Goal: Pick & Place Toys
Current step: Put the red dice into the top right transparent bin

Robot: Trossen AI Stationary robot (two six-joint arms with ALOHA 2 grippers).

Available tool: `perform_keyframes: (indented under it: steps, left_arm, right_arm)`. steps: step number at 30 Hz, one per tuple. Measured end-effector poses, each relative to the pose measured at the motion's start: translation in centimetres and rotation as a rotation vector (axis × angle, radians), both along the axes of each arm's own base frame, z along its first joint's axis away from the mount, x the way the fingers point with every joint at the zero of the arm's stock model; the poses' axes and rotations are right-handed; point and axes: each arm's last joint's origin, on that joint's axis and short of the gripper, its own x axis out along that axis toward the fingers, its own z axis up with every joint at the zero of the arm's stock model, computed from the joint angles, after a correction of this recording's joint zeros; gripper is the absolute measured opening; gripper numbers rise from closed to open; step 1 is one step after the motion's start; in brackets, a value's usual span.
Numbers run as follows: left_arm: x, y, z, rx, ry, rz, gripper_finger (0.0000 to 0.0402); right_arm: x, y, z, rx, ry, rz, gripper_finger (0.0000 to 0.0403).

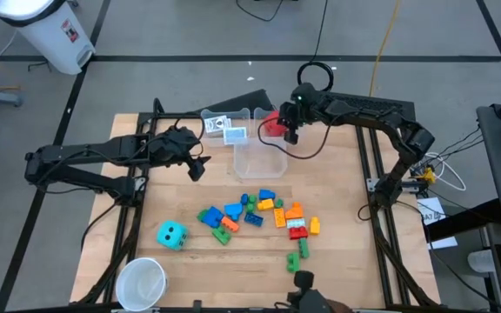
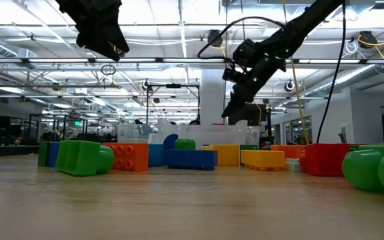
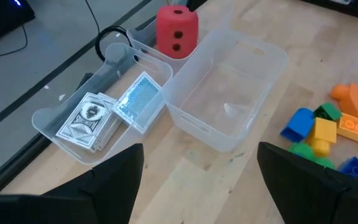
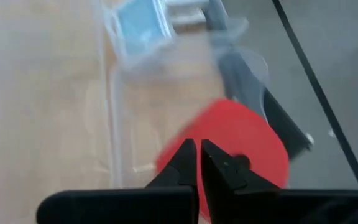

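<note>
Above far bin, your right gripper (image 1: 290,135) hangs clenched, empty; red die (image 3: 176,31) already sits inside. Left gripper (image 1: 197,167) spread, empty, beside bins. Next: send either gripper to block pile (image 1: 259,214) mid-table, grasp one.

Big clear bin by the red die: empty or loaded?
Empty. The big clear bin shows only its bare floor; the red die sits in the neighbouring bin.
</note>
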Motion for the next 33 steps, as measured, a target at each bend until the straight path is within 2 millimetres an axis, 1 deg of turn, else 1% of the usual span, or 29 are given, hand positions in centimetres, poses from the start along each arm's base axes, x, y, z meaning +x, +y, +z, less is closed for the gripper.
perform_keyframes:
  steps: [5,9,11,14,18,21,28,33]
  left_arm:
    - [0.0,0.0,0.0,0.001,0.0,-0.001,0.0321]
    - [0.0,0.0,0.0,0.001,0.0,-0.001,0.0321]
    - [0.0,0.0,0.0,0.002,-0.001,-0.001,0.0321]
    - [0.0,0.0,0.0,0.002,-0.005,-0.002,0.0321]
    - [0.1,0.0,0.1,0.003,-0.012,-0.002,0.0321]
    - [0.1,0.0,0.1,0.003,-0.014,-0.002,0.0321]
    - [0.1,0.0,0.1,0.003,-0.015,-0.002,0.0321]
    - [0.1,0.0,0.1,0.003,-0.014,-0.002,0.0321]
  right_arm:
    - [-0.4,-0.2,-0.3,-0.043,0.086,-0.096,0.0]
    - [-0.7,-0.5,-0.4,-0.083,0.113,-0.167,0.0]
    - [-0.5,-0.6,-1.1,-0.085,0.109,-0.161,0.0]
    - [-0.4,-0.8,-2.9,-0.069,0.14,-0.164,0.0]
    - [0.0,-1.1,-4.3,-0.044,0.152,-0.168,0.0]
    - [0.5,-1.0,-4.5,-0.03,0.118,-0.147,0.0]
    - [1.4,-1.0,-3.8,-0.026,-0.034,-0.021,0.0]
    - [1.5,-0.9,-3.7,-0.028,-0.051,-0.001,0.0]
